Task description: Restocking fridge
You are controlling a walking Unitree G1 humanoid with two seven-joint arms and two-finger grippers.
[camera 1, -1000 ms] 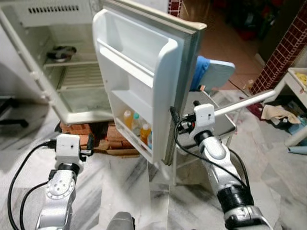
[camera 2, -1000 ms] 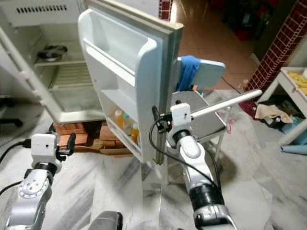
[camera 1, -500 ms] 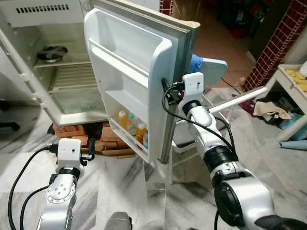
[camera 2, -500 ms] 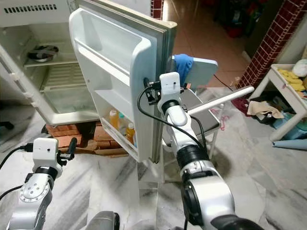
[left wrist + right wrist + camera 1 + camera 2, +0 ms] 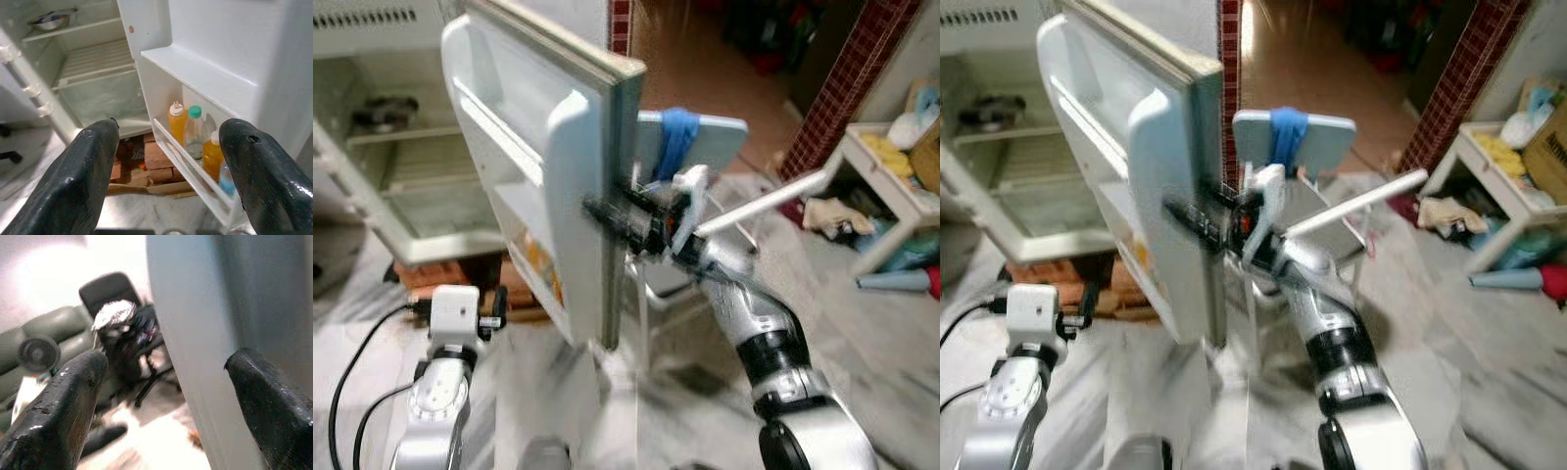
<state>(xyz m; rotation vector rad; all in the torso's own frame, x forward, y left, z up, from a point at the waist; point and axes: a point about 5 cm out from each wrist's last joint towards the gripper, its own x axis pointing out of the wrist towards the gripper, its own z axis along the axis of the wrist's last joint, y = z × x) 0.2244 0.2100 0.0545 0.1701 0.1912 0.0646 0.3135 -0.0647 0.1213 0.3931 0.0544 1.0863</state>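
right gripper [image 5: 607,217], two long black fingers spread wide, set at the free edge of the open white fridge door [image 5: 570,186]; in the right wrist view the door edge [image 5: 195,357] stands between the two fingers [image 5: 58,406], whether the pads touch it cannot be told. head views blurred. silver right arm [image 5: 744,313] reaches forward from lower right to the door edge.

left gripper [image 5: 166,161] low on the robot's left, fingers also wide apart, holding nothing, facing the inner side of the door. between its fingers, in the left wrist view: lowest door shelf [image 5: 188,169] with an orange-filled bottle with pale cap [image 5: 177,122], a clear bottle with green cap [image 5: 194,132], another orange bottle [image 5: 213,154] and a bluish item just beside it, too cut off to name.

white fridge cabinet [image 5: 382,206] stands open behind the door, on red bricks [image 5: 156,159]; wire shelves inside, a dark metal bowl [image 5: 51,20] on the upper shelf.

past the door: chair with pale blue back [image 5: 705,147] and a blue cloth [image 5: 677,137] draped over it. grey-veined marble floor [image 5: 881,372]. white rack [image 5: 891,196] with clutter at far right.
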